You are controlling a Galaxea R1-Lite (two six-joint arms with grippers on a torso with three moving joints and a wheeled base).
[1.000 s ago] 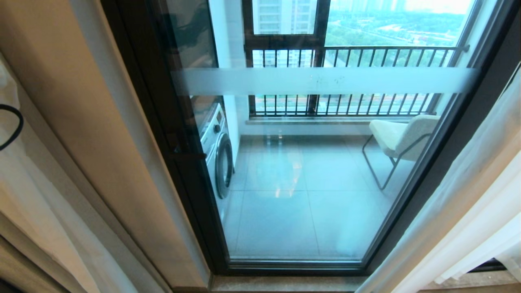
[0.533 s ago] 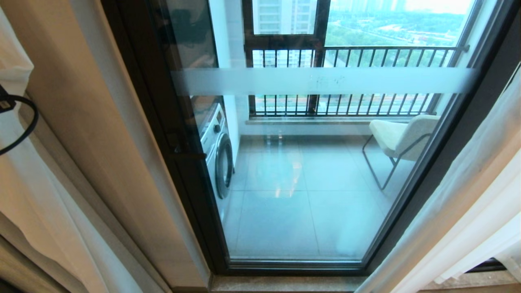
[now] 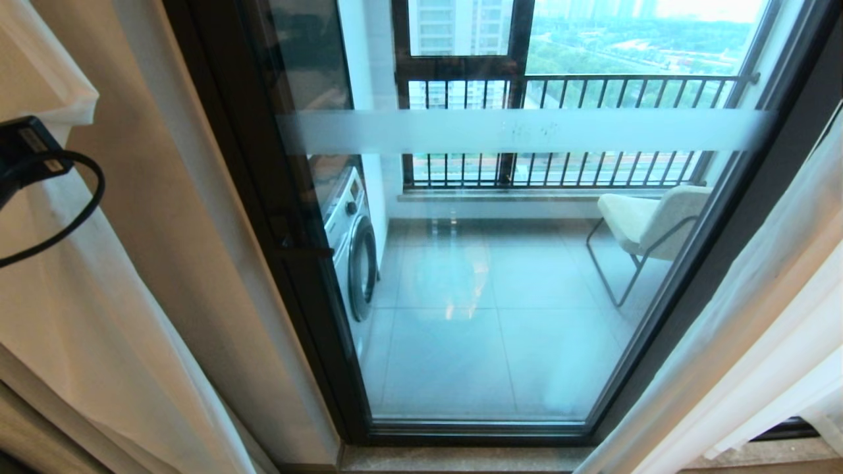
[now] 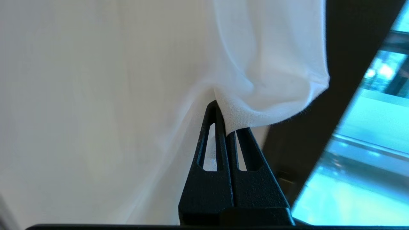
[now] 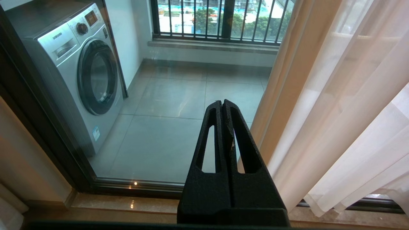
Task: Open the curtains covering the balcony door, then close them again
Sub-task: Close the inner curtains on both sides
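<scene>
Left hand [image 4: 228, 127] clamped on a fold of the sheer white curtains [image 4: 262, 80], fabric pinched between the closed black fingers [image 4: 212, 150] and bulging just above them. In the head view, only the arm's black cable and connector [image 3: 29, 158] seen at the far left edge, against the left curtain panel [image 3: 99, 316]. Balcony door [image 3: 500, 276] uncovered in the middle: glass with a frosted white band [image 3: 527, 130], dark frame. Second sheer panel [image 3: 744, 342] bunched at the right side, beside the frame. Right hand [image 5: 222, 105] shut and empty, low before the glass, near the right-side panel [image 5: 345, 111]. Behind the glass: washing machine [image 5: 80, 73], pale chair [image 3: 649, 220], black railing [image 3: 593, 82].
</scene>
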